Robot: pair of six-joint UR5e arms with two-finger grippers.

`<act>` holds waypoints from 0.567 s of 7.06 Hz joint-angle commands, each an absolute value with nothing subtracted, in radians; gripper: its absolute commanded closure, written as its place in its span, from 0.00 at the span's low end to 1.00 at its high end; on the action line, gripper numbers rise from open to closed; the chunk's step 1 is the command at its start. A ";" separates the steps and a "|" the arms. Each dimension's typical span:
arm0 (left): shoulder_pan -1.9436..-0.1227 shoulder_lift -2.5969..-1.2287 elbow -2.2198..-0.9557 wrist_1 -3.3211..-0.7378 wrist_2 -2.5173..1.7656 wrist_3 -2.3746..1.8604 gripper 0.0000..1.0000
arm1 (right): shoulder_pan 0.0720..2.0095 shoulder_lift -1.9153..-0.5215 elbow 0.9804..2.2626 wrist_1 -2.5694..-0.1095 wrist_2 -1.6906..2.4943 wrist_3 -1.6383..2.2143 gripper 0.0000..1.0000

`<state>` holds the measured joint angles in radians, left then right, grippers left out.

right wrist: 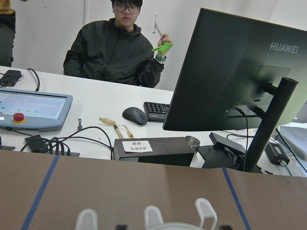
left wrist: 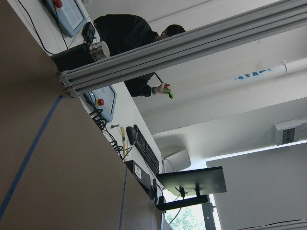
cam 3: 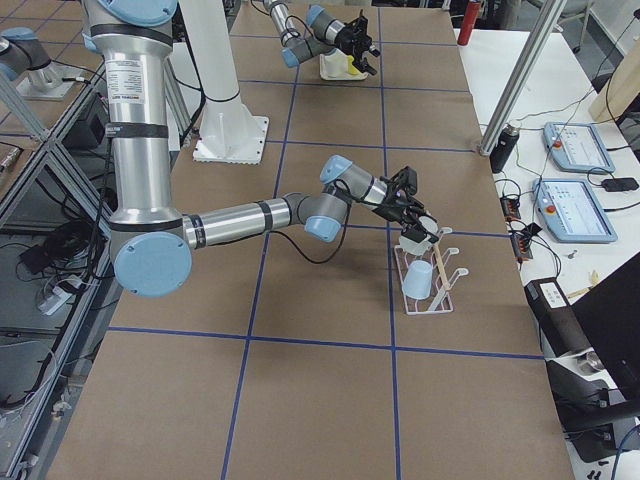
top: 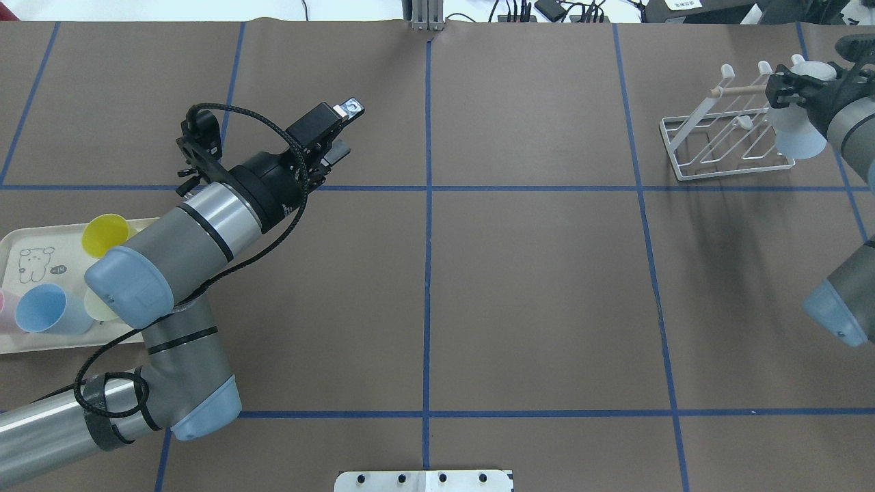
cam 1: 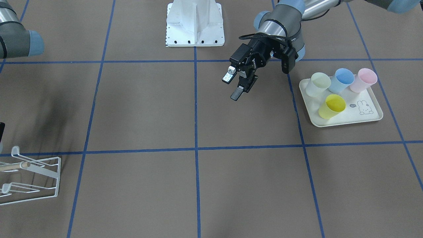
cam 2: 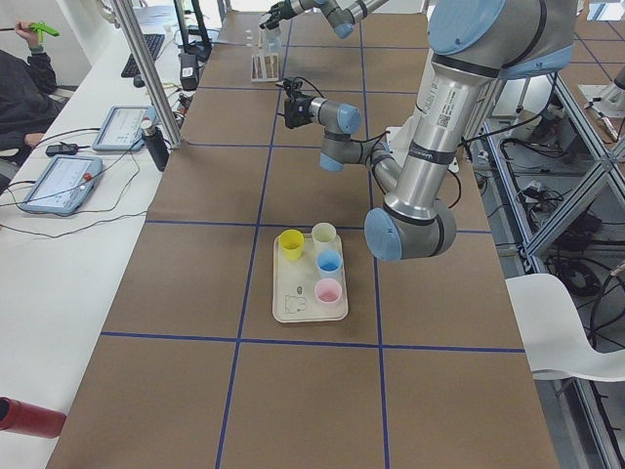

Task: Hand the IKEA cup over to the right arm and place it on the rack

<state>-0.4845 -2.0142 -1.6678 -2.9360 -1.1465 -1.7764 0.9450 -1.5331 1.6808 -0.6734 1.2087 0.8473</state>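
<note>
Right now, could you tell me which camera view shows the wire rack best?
The overhead exterior view: the rack shows almost whole, only the right gripper and its cup covering one end. The front-facing view crops it, the side views show it small, the right wrist view only prong tips.

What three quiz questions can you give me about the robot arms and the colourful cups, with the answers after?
1. How many plastic cups stand on the cream rectangular tray with the rabbit drawing?
2. True or false: the left arm's slim black gripper is holding a cup.
3. Where does the right arm's bulky black gripper hold its pale translucent cup? A) at the white wire rack B) on the tray C) at the table's middle

Key:
1. Four: yellow cup, pale green cup, blue cup, pink cup.
2. False; it is open and empty.
3. A
</note>
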 commanded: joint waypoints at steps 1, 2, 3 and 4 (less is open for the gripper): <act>-0.480 -2.014 -1.664 -2.936 -1.146 -1.776 0.00 | 0.945 -1.528 1.657 -0.672 1.209 0.848 1.00; -0.479 -2.014 -1.664 -2.938 -1.146 -1.776 0.00 | 0.945 -1.525 1.651 -0.672 1.209 0.850 1.00; -0.479 -2.014 -1.663 -2.936 -1.146 -1.776 0.00 | 0.945 -1.523 1.646 -0.672 1.209 0.850 1.00; -0.479 -2.014 -1.663 -2.936 -1.146 -1.776 0.00 | 0.945 -1.523 1.646 -0.672 1.209 0.853 1.00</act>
